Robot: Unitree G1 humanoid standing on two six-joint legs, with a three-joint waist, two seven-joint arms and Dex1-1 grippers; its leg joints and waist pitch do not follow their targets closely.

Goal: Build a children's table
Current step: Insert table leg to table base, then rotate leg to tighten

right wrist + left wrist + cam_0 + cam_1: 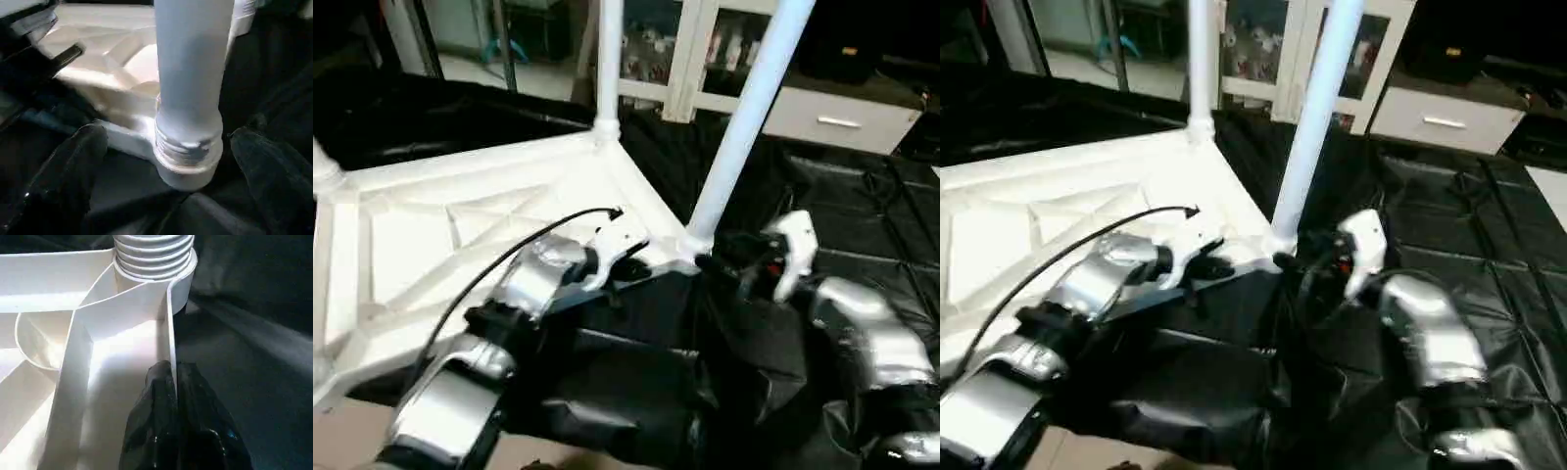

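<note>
Table top (pixel 431 225) lies upside down on the black-draped counter (pixel 862 225), ribbed underside up. 3 legs show in corner sockets: the near leg (pixel 744 117) beside the right gripper (pixel 166 161), a far leg (pixel 609 59), and a stub at the left edge (pixel 323 171). The 4th corner is out of view, so I cannot tell whether its leg is in. The near leg's threads show above its socket (pixel 188 169), so it may need more turning. Left gripper (pixel 176 382) has its jaws closed on the top's thin edge wall, steadying it. Right jaws stand wide open on either side of the near leg, not touching. All parts are smooth white plastic; the legs are straight tubes, the cloth glossy and wrinkled.
</note>
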